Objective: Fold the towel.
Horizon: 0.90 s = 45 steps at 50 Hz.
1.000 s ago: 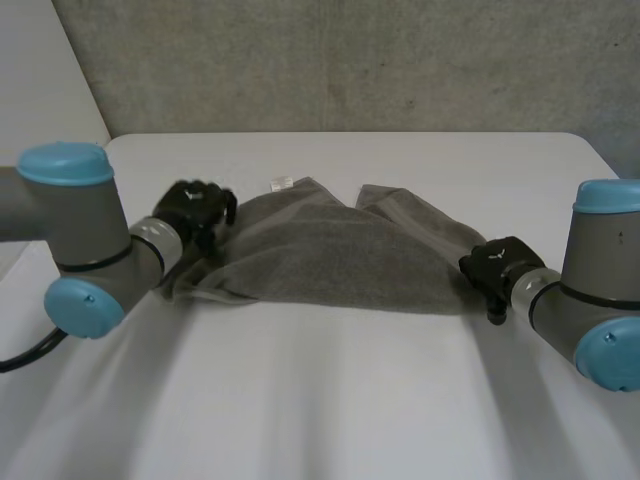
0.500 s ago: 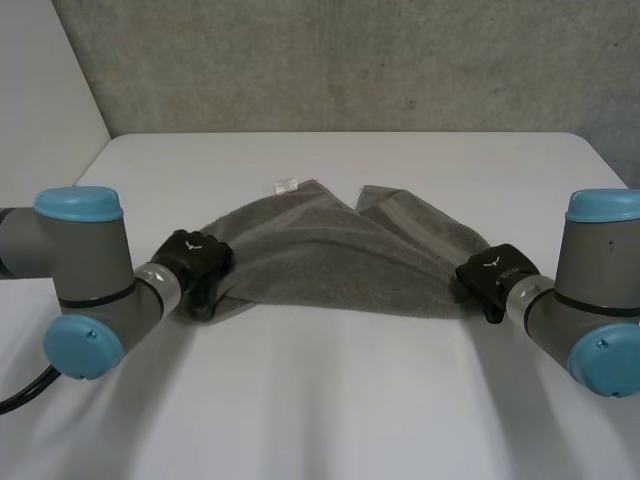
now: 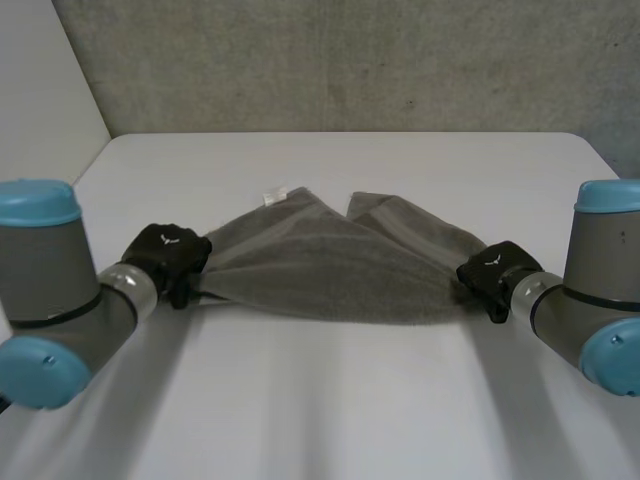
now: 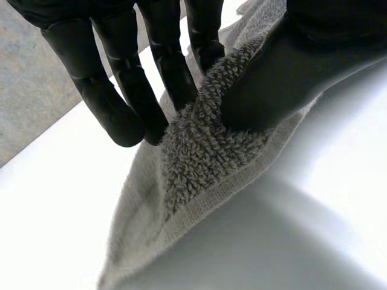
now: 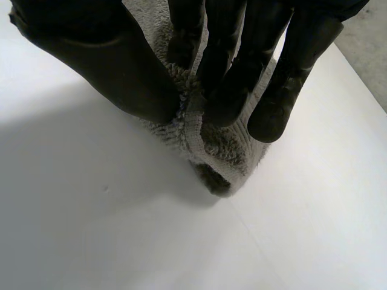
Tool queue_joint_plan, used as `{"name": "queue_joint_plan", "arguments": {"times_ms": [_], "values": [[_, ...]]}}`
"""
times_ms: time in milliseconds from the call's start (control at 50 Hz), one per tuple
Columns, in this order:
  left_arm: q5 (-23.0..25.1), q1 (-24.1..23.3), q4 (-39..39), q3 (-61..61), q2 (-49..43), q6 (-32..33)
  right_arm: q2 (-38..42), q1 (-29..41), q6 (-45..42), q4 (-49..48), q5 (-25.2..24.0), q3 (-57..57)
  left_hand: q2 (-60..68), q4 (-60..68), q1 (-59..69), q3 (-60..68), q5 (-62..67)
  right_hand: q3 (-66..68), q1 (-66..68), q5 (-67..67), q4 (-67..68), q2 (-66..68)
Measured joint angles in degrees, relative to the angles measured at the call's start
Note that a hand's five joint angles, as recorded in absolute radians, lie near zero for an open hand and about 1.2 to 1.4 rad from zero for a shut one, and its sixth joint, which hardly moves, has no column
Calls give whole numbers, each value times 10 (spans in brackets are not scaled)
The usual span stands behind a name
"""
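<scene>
Left hand (image 3: 165,262): closed in a pinch on the towel (image 3: 320,265) at its left end. In the left wrist view the fingers (image 4: 130,103) lie on one face of the terry pile, the thumb presses the other, and the hemmed edge runs out past the fingertips.
Right hand (image 3: 492,272): likewise closed on the towel, at its right end. In the right wrist view fingers (image 5: 233,78) and thumb squeeze a bunched corner, with a small tuft poking out beyond them.
Towel: grey, spread across the middle of the white surface (image 3: 330,400) and spanning the gap between the two hands. The near edge runs almost straight from hand to hand. The far side rises in two loose peaks, and the left one carries a small white label (image 3: 272,196).
Why held so: a grip at each end probably draws the near edge tight, so both ends can travel together and the fold comes out square.
Contact: whether the near edge touches the surface or hangs just above it cannot be told.
Step in hand: judged as the carry of a held edge, with the fold not yet flat.
Risk: the right pinch holds a bunched corner, which may slip or pull the fold askew.
</scene>
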Motion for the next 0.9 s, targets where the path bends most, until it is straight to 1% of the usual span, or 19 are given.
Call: {"name": "queue_joint_plan", "arguments": {"times_ms": [80, 180, 240, 320, 340, 360, 380, 400, 420, 460, 480, 500, 560, 640, 680, 700, 760, 800, 900], "values": [[0, 2, -13, -57, 57, 6, -11, -1, -21, 32, -9, -3, 0, 0, 0, 1, 0, 0, 0, 0, 0, 0], [8, 10, -64, -137, 140, 26, -27, -6, -33, 60, -29, -8, 0, 0, 0, 2, 0, 0, 0, 0, 0, 0], [29, 12, -96, -168, 171, 38, -32, -9, -34, 65, -36, -8, 0, 0, 0, 2, 1, 0, 0, 0, 0, 0], [85, 10, -138, -193, 200, 49, -35, -11, -33, 65, -41, -7, -5, -1, -5, 1, 1, 0, 0, 0, 0, 0], [94, 9, -142, -193, 202, 50, -35, -11, -33, 65, -41, -7, -35, -38, -35, -36, -24, 0, 0, 0, 0, 0], [110, 8, -147, -189, 204, 50, -35, -11, -32, 65, -41, -6, -158, -157, -159, -161, -147, 0, 0, 0, 0, 0], [116, 8, -148, -186, 204, 50, -34, -10, -32, 64, -41, -6, -194, -208, -196, -197, -195, 0, 0, 0, 0, 0], [129, 8, -149, -177, 204, 50, -34, -10, -32, 64, -42, -5, -315, -335, -329, -318, -316, 0, 0, 0, 0, 0], [140, 7, -146, -163, 202, 49, -33, -9, -31, 64, -42, -4, -426, -453, -422, -438, -421, 0, 0, 0, 0, 0], [148, 6, -139, -141, 196, 47, -33, -8, -31, 63, -42, -3, -524, -548, -507, -557, -529, 0, 0, 0, 0, 0], [150, 6, -135, -132, 192, 46, -32, -8, -30, 63, -42, -2, -544, -571, -523, -581, -554, 0, 0, 0, 0, 0], [151, 5, -126, -112, 183, 44, -32, -8, -30, 63, -41, -1, -562, -587, -540, -604, -575, 1, 0, 0, 0, 0], [146, -1, -101, -55, 145, 38, -31, -7, -30, 63, -41, 0, -567, -591, -544, -614, -587, 1, 0, 0, 0, 0], [124, -19, -75, 48, 61, 26, -31, -8, -30, 63, -42, 1, -567, -591, -544, -614, -586, 1, 2, 0, 0, 0], [113, -27, -71, 91, 23, 23, -31, -8, -30, 62, -42, 1, -565, -590, -543, -611, -578, 1, 2, 0, 0, 0], [101, -36, -68, 135, -17, 21, -31, -8, -30, 62, -42, 1, -565, -590, -541, -605, -569, 1, 2, 0, 0, 0], [83, -47, -68, 198, -74, 20, -31, -9, -30, 61, -41, 1, -564, -590, -537, -597, -559, 1, 2, 0, 0, 0], [70, -57, -68, 261, -133, 21, -31, -8, -29, 59, -41, 2, -550, -571, -519, -579, -542, 1, 2, 0, 0, 0], [69, -75, -69, 369, -232, 26, -29, -8, -28, 54, -41, 3, -530, -557, -505, -566, -528, 1, 2, 0, 0, 0]]}}
